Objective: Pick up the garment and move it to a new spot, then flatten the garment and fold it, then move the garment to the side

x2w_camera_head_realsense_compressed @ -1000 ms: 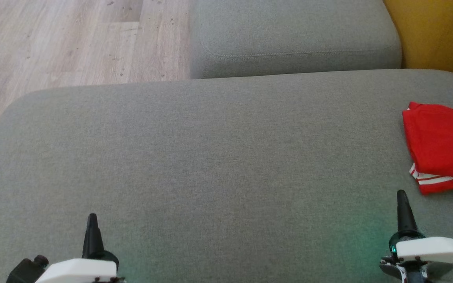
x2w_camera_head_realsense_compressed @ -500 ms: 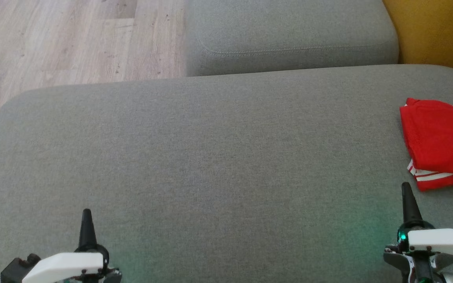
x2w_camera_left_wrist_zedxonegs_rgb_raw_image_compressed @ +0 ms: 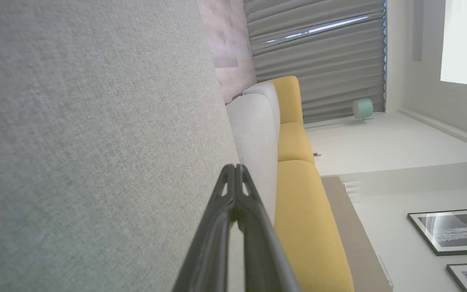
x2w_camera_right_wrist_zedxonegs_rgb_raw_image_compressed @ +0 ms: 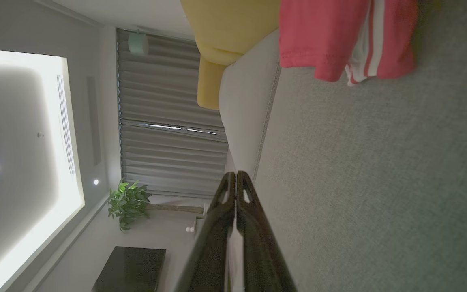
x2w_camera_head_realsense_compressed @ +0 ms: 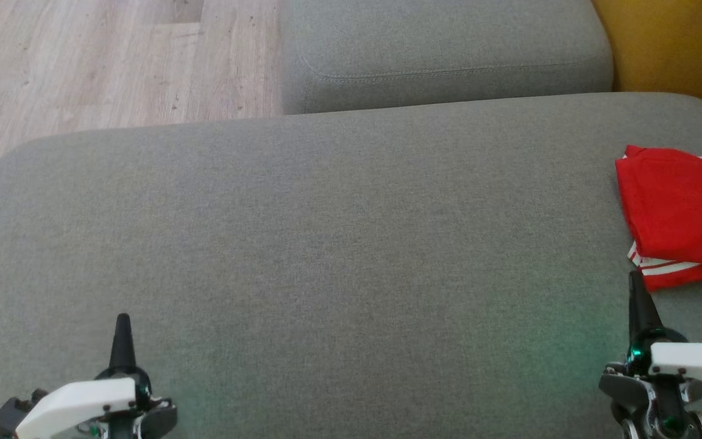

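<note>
The garment is red with white stripes, folded, and lies at the right edge of the grey cushion. In the right wrist view the garment sits at the top. My right gripper is shut and empty, its tip just short of the garment's near striped hem. In its own view the right gripper has both fingers pressed together. My left gripper is shut and empty over bare cushion at the lower left. Seen from the left wrist, the left gripper likewise has its tips touching.
A second grey cushion lies behind the first. Wood floor shows at the upper left and a yellow seat at the upper right. A potted plant and a dark wall-mounted TV screen are in the room.
The camera has shifted, so the whole scene sits a little higher and to the left. Both grippers stay shut, and the garment lies as before.
</note>
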